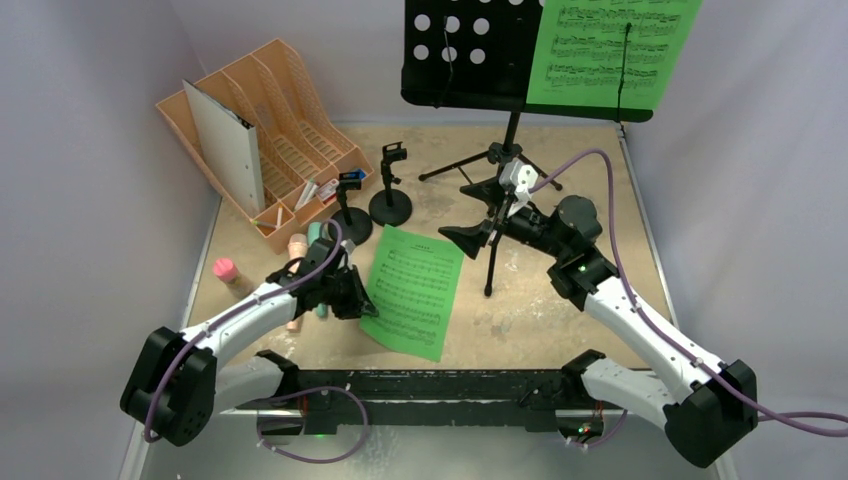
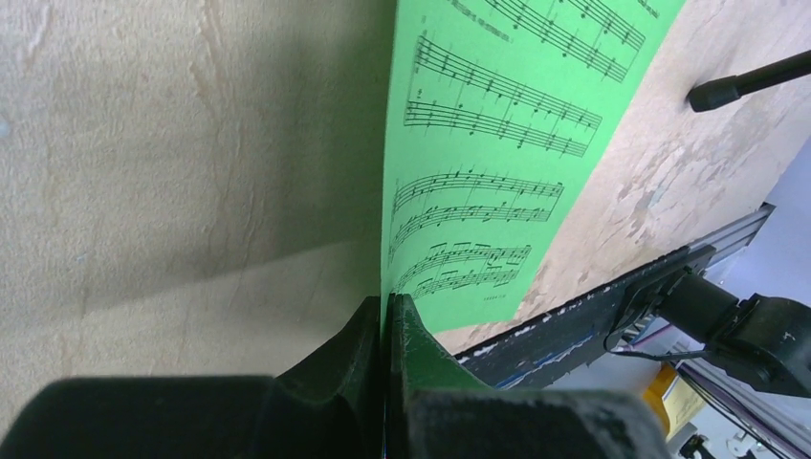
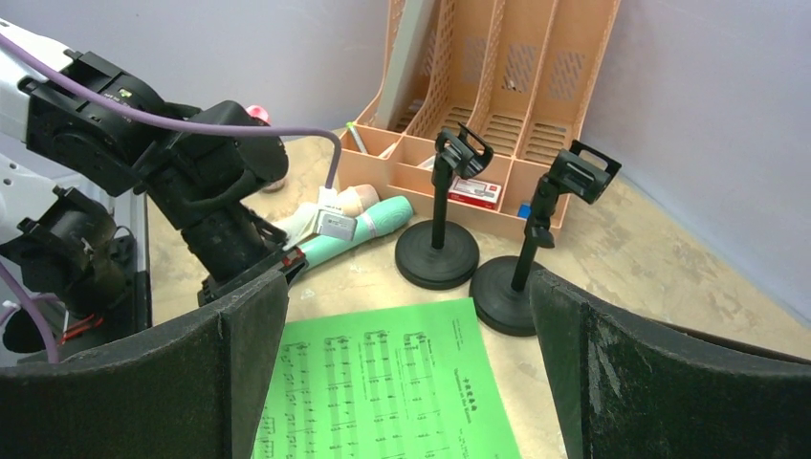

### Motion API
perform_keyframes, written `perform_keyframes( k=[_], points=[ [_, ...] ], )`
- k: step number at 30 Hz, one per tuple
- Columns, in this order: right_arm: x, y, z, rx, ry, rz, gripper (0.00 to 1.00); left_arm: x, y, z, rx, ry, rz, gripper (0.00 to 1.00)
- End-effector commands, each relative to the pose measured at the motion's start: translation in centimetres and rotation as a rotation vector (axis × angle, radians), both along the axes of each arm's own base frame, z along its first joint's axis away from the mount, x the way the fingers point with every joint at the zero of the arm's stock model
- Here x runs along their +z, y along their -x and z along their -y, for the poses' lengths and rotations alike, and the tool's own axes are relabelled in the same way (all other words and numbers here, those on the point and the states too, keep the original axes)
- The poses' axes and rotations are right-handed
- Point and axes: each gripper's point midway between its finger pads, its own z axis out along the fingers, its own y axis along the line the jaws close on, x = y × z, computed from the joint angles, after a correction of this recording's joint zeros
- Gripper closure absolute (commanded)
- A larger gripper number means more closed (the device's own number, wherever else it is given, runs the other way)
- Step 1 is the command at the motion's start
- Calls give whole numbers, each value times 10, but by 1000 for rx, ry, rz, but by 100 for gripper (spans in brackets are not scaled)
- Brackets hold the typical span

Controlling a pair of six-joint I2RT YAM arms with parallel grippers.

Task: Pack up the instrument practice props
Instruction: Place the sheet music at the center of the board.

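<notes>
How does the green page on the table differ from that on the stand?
The table page lies on the tabletop; the stand page stands upright on the music desk. The left gripper pinches the table page's edge; no gripper touches the stand page. Both are green sheet music.

Illumination is bright, even and diffuse, from overhead. In the top view, shadows on the table [image 1: 560, 310] are faint and soft-edged. In the left wrist view, a broad soft shadow lies beside the green sheet-music page [image 2: 478, 172], and the left hand [image 2: 385, 308] is blurred at the bottom edge. In the right wrist view, the near fingers [image 3: 239, 354] of the right hand [image 3: 409, 296] are dark and soft, while the background is sharp.
</notes>
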Motion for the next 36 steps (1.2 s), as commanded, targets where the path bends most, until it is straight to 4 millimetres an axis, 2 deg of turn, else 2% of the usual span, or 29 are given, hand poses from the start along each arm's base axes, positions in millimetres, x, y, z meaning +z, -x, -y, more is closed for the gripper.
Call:
perform_keyframes(
  k=[1,8,17,21,29,36],
  points=[
    [11,1,2,-16,-19,53,2,7,-16,4,31,21,72,100],
    [13,1,3,-20,-20,53,2,4,-17,1,56,3,69,100],
    [16,1,5,-29,-28,59,2,-7,11,-3,62,45,3,100],
    [19,2,6,-34,-33,65,2,-9,15,-4,61,44,0,99],
    [30,1,14,-82,-50,78,2,-5,15,-5,58,42,-2,73],
    [50,-1,20,-126,-51,60,1,16,9,-9,70,27,53,60]
  ],
)
